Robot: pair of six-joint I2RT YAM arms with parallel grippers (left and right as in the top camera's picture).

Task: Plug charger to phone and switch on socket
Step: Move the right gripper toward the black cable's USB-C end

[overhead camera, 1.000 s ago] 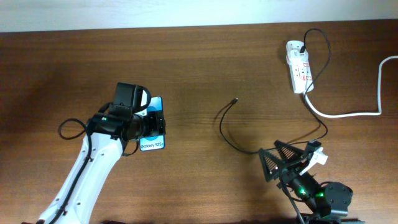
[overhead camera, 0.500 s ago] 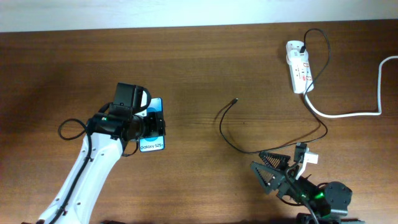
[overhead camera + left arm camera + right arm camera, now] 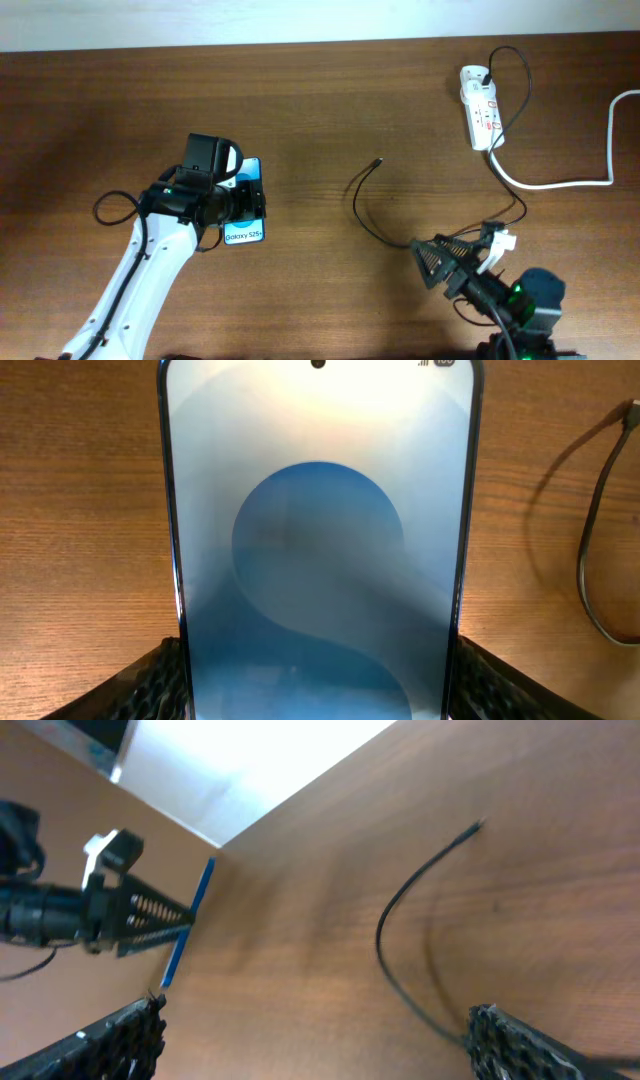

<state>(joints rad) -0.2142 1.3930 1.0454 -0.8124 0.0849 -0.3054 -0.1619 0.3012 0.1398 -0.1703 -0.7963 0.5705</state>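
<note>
The phone (image 3: 247,212), blue-screened with a white "Galaxy S25+" band, is gripped by its sides in my left gripper (image 3: 232,200) at the left middle. It fills the left wrist view (image 3: 318,510), with a finger on each side (image 3: 318,695). In the right wrist view it shows edge-on (image 3: 188,925). The charger, a thin black cable (image 3: 362,215), curves from its loose tip (image 3: 378,160) round to the plug in the socket (image 3: 480,118) at the back right. My right gripper (image 3: 440,262) is open and empty just beside the cable's near bend (image 3: 400,935), fingers apart (image 3: 310,1035).
The socket's thick white cord (image 3: 560,183) runs off the right edge. The charger cable (image 3: 520,60) loops above the socket and down its right side. The wall edge lies along the back of the brown wooden table (image 3: 320,100).
My right gripper dipped toward the front edge, then came back up close to the cable's near bend. The left arm and the phone have not moved.
</note>
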